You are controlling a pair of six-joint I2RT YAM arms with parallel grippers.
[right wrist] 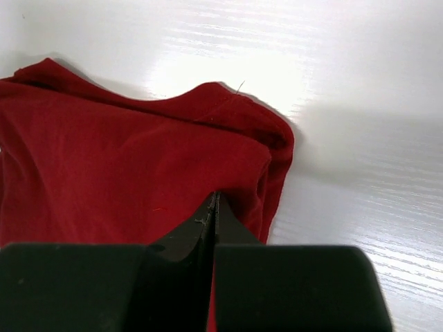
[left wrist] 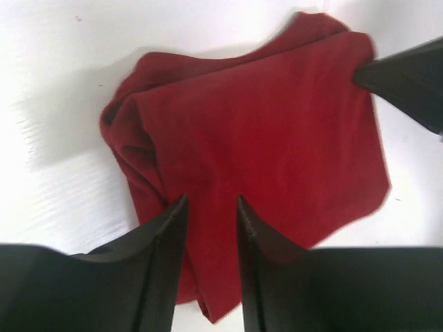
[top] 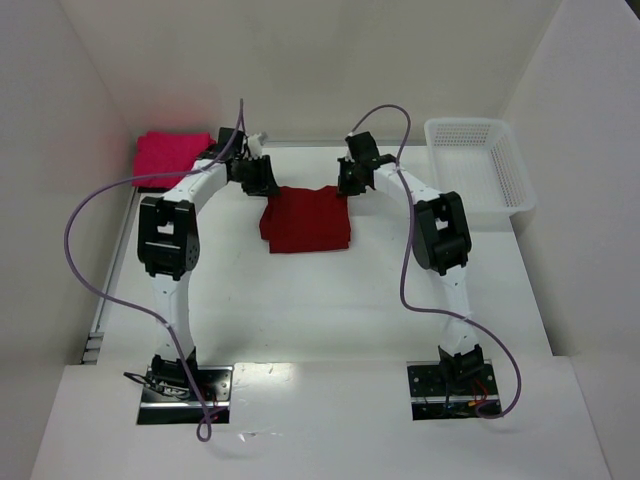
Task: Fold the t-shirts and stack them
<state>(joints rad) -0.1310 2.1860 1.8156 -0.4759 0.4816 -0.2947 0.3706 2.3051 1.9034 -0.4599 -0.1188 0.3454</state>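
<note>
The dark crimson t-shirt (top: 305, 218) lies folded into a rough square in the middle of the table, and it fills both wrist views (left wrist: 277, 138) (right wrist: 124, 173). My left gripper (top: 258, 178) (left wrist: 211, 202) hovers over its far left corner, open, with only cloth showing beneath the gap. At the far right corner my right gripper (top: 350, 180) (right wrist: 214, 197) is shut, its tip resting on the cloth; I see no fold between the fingers. The magenta-pink t-shirt (top: 165, 155) lies folded at the back left.
A white mesh basket (top: 480, 175) stands at the back right, beside the right arm. White walls close in the left and right sides. Purple cables loop from both arms.
</note>
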